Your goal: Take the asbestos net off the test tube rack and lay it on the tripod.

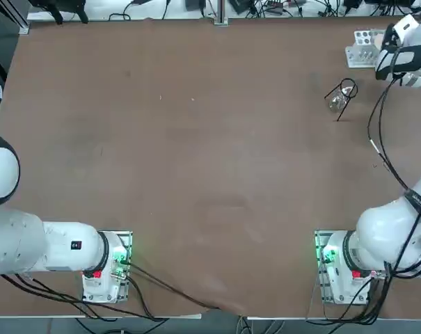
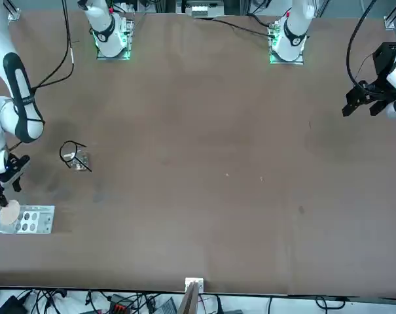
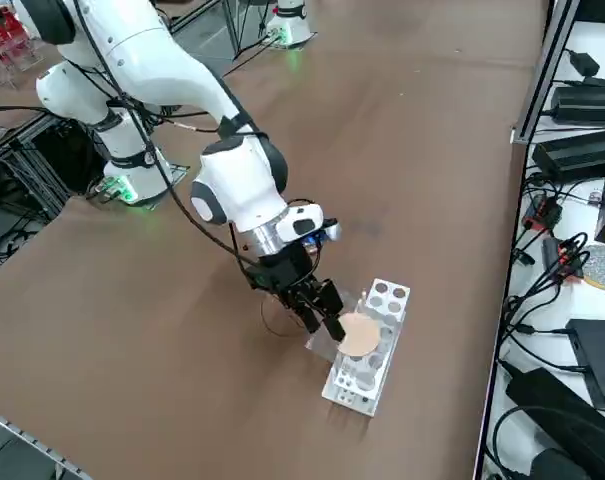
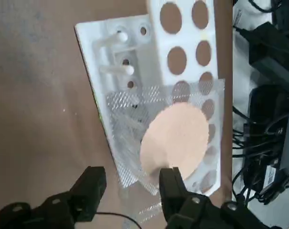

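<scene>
Nearest the arm bases, the wire tripod [image 1: 348, 93] lies tipped over a clear glass vessel [image 1: 337, 103] on the brown desk [image 1: 196, 174]. Beyond, the right gripper [image 4: 132, 179], fingers spread, is at the asbestos net [image 4: 175, 138], translucent mesh with a matte beige disc, lying on the perforated white test tube rack [image 4: 182, 62], partly hidden overhead.

I see the asbestos net [image 4: 201, 98], grey mesh with a pale disc, lying across the white, holed test tube rack [image 4: 176, 59]; the dark wire tripod [image 1: 344, 96] lies tipped over.
</scene>
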### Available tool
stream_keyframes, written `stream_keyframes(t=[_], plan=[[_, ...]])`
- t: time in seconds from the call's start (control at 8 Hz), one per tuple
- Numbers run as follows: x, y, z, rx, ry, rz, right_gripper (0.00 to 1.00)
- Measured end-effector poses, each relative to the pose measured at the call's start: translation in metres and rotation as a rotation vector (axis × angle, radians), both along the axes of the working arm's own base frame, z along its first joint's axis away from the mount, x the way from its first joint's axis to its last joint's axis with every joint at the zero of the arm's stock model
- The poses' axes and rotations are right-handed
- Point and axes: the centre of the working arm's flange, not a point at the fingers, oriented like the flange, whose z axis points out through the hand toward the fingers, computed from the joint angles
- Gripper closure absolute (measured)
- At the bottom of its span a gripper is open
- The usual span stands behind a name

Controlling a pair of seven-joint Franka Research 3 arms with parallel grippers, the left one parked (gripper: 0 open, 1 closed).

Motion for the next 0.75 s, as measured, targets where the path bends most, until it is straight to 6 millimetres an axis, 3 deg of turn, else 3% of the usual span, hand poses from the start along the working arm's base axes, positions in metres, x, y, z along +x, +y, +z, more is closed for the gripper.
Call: stream_keyframes(t=[0.12,0.25,0.38,0.5,0.62,0.75], plan=[[0.0013,0.0027,0.0003,0.000,-0.001,0.005,0.34],[0.0016,0.0034,0.0003,0.000,-0.001,0.006,0.48],[0.0016,0.0033,0.0003,-0.001,0.000,0.007,0.51],[0.0015,0.0029,0.0005,-0.002,-0.001,0.007,0.71],[0.0017,0.0022,0.0017,-0.004,-0.004,0.007,0.82],[0.0028,0.0019,0.0046,-0.006,-0.009,0.007,0.86]])
